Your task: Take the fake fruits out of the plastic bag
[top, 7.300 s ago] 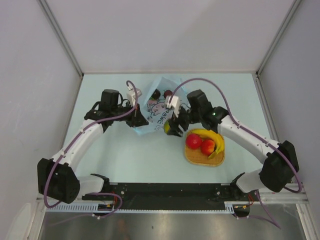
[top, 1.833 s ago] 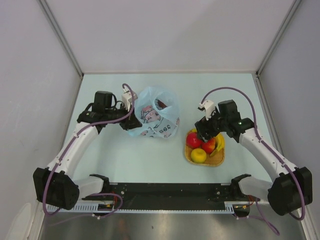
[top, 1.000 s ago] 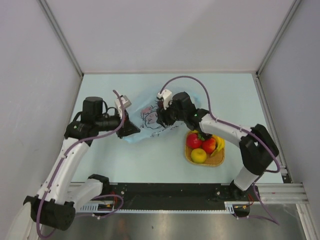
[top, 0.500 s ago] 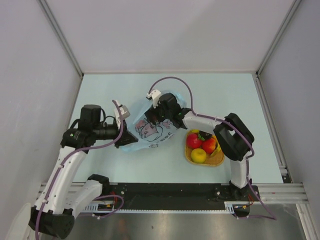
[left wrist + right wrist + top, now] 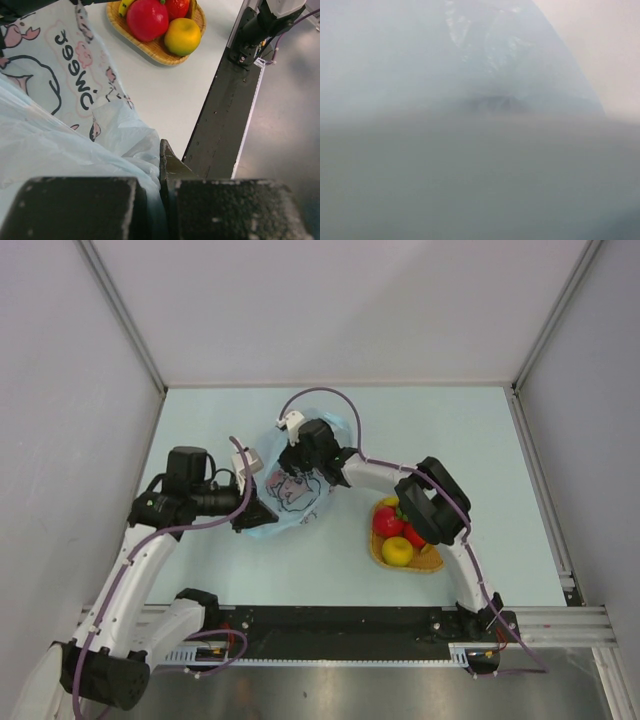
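Observation:
The light-blue plastic bag [image 5: 290, 495] with the cartoon face lies at the table's middle left; it also fills the left part of the left wrist view [image 5: 55, 115]. My left gripper [image 5: 252, 515] is shut on the bag's near-left edge. My right gripper [image 5: 298, 452] reaches into the bag's far opening; its fingers are hidden by plastic, and the right wrist view shows only foggy bag film [image 5: 480, 100]. In the woven basket [image 5: 432, 558] sit two red fruits [image 5: 388, 521], a yellow round one [image 5: 398, 551] and a banana [image 5: 440, 528]. No dark purple fruit shows.
The black rail [image 5: 340, 620] runs along the table's near edge and also shows in the left wrist view [image 5: 225, 115]. White walls stand close on the left, right and far sides.
The right arm has left the basket, where a yellow fruit now lies, and swung left into the bag's opening. The left gripper has kept its hold on the bag, shifting slightly.

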Controlling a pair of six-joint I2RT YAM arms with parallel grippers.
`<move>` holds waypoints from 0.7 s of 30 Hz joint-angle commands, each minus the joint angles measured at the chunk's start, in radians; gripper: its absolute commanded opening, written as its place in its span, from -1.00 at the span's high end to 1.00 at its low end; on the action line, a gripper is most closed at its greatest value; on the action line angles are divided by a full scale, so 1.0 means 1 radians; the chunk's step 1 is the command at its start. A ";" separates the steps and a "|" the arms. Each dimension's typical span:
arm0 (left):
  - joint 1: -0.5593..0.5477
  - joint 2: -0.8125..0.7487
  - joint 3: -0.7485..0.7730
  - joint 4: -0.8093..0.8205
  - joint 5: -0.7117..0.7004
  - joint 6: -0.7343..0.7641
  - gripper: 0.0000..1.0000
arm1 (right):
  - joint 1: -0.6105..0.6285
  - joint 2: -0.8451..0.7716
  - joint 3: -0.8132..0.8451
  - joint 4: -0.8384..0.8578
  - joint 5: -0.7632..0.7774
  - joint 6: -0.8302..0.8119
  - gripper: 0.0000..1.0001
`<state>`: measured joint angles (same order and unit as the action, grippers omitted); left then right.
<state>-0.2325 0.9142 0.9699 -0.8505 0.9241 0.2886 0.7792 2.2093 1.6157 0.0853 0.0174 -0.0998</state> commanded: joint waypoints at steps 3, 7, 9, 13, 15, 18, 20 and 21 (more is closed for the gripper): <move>0.005 0.002 0.006 0.010 0.048 0.001 0.99 | -0.008 0.125 0.136 0.027 0.058 -0.063 -0.93; 0.007 0.000 0.004 0.011 0.036 -0.002 0.99 | -0.012 0.154 0.173 0.040 0.020 -0.107 -0.67; 0.007 0.000 -0.003 0.014 0.030 -0.002 0.99 | -0.012 0.155 0.177 0.050 0.004 -0.124 -0.49; 0.007 0.002 -0.007 0.025 0.015 -0.012 1.00 | -0.011 0.106 0.170 0.031 -0.078 -0.163 -0.13; 0.007 0.000 -0.008 0.034 0.012 -0.014 0.99 | -0.011 0.069 0.135 0.012 -0.103 -0.167 0.02; 0.005 0.002 -0.004 0.047 0.002 -0.016 0.99 | -0.009 -0.043 0.032 -0.010 -0.143 -0.172 0.15; 0.005 0.000 0.004 0.051 -0.011 -0.016 0.99 | -0.003 -0.156 -0.037 -0.019 -0.180 -0.160 0.17; 0.007 -0.001 0.006 0.050 -0.014 -0.013 0.99 | -0.001 -0.192 -0.093 -0.044 -0.194 -0.152 0.21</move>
<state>-0.2321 0.9222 0.9630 -0.8360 0.9161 0.2779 0.7742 2.2612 1.6352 0.0654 -0.0895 -0.2481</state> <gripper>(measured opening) 0.006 0.420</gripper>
